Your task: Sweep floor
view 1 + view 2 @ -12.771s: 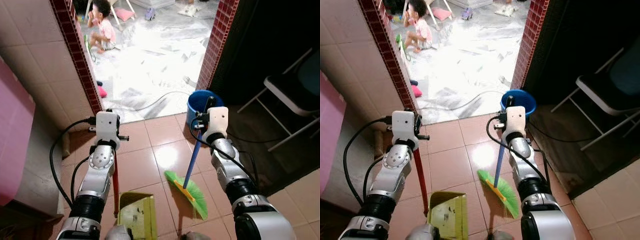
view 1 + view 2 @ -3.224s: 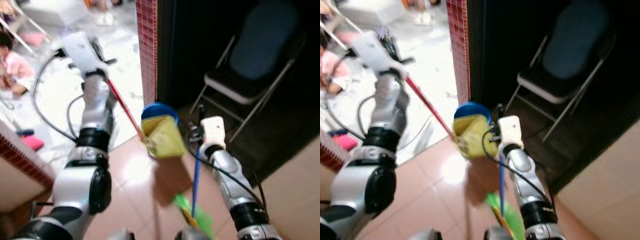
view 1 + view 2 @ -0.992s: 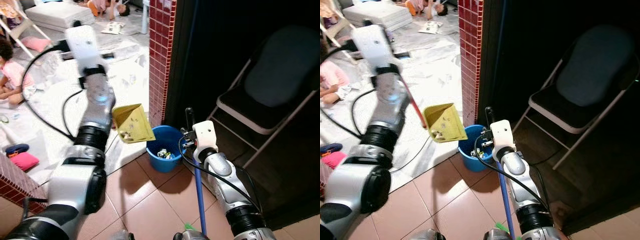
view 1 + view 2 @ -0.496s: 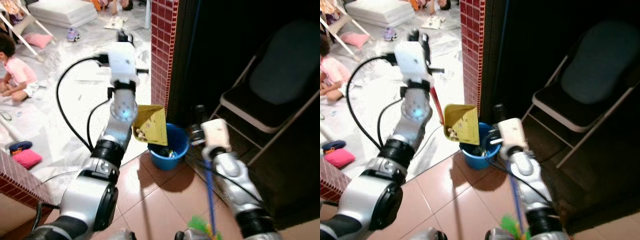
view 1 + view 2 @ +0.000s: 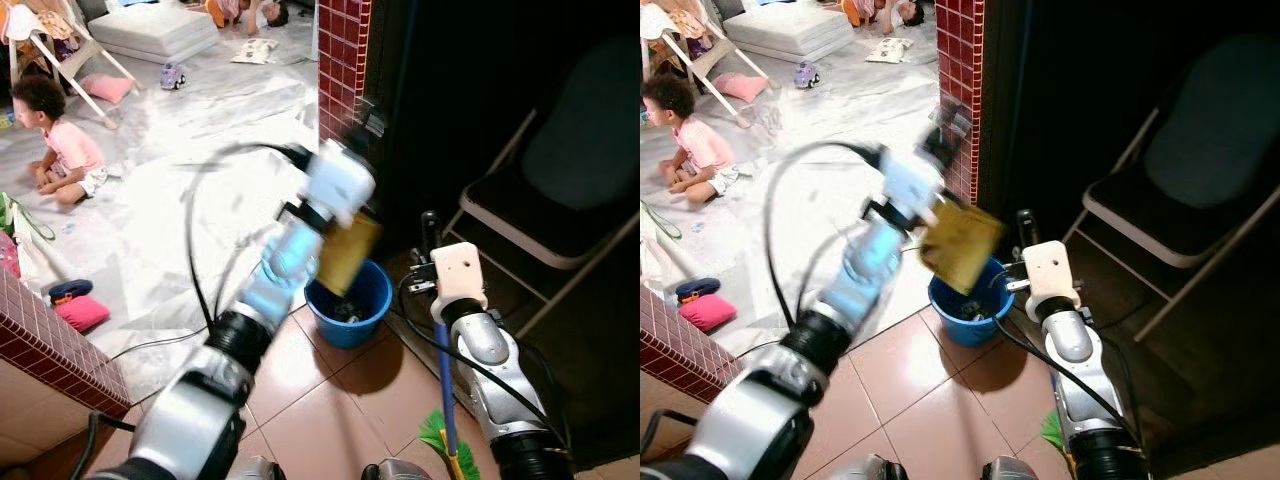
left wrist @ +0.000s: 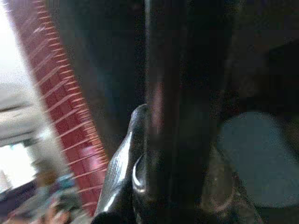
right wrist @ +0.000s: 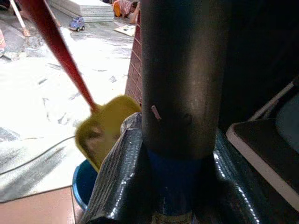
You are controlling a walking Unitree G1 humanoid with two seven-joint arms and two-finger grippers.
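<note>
Yellow dustpan (image 5: 960, 246) now tipped over blue bucket (image 5: 350, 302), left end effector (image 5: 345, 182) clamped on its handle; emptying seemingly underway.

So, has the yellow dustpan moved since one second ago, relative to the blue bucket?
Yes. The dustpan came from left of the blue bucket to directly above it.

The left arm (image 5: 290, 250) and the dustpan (image 5: 960, 245) are smeared by motion blur, so the pan's edges and contents cannot be made out. The bucket (image 5: 350, 300) is partly covered by the pan; what lies inside is too small to tell. The broom's (image 5: 445, 440) bristles are cut off at the bottom edge. The chair (image 5: 1180, 190) sits in deep shade, its legs cropped. The left wrist view is dark and blurred
</note>
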